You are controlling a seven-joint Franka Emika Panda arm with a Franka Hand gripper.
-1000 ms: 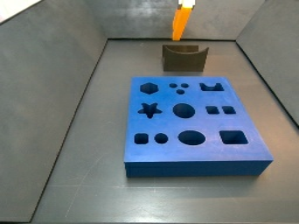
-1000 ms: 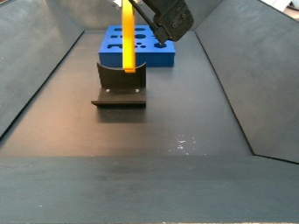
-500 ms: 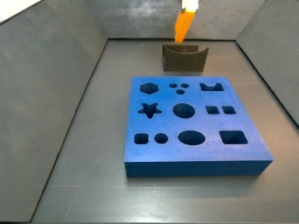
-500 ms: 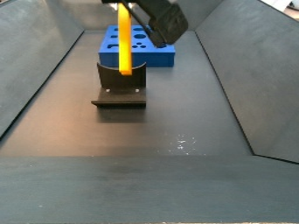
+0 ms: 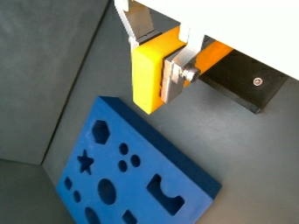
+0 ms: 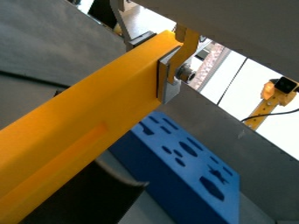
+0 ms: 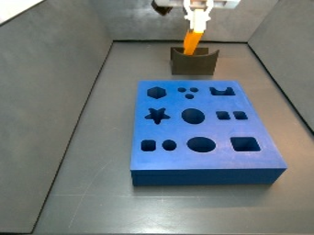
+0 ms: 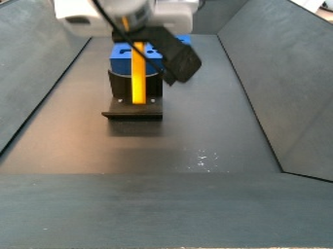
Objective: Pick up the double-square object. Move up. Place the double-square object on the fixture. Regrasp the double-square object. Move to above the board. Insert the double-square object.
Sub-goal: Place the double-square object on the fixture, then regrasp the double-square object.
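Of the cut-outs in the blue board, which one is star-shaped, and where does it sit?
The star cut-out sits on the board, nearest its left edge in a side view, mid-row. The others include round, square and hexagonal ones. The hand holds the double-square object above the fixture.

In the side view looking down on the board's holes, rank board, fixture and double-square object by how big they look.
1. The board, by far the largest.
2. The fixture.
3. The double-square object, a slim strip held in the gripper just above the fixture; its upper end is hidden, and it sits farther back, so its rank is unsure.

Gripper (image 7: 194,20) above fixture (image 7: 193,62), beside board (image 7: 203,133)
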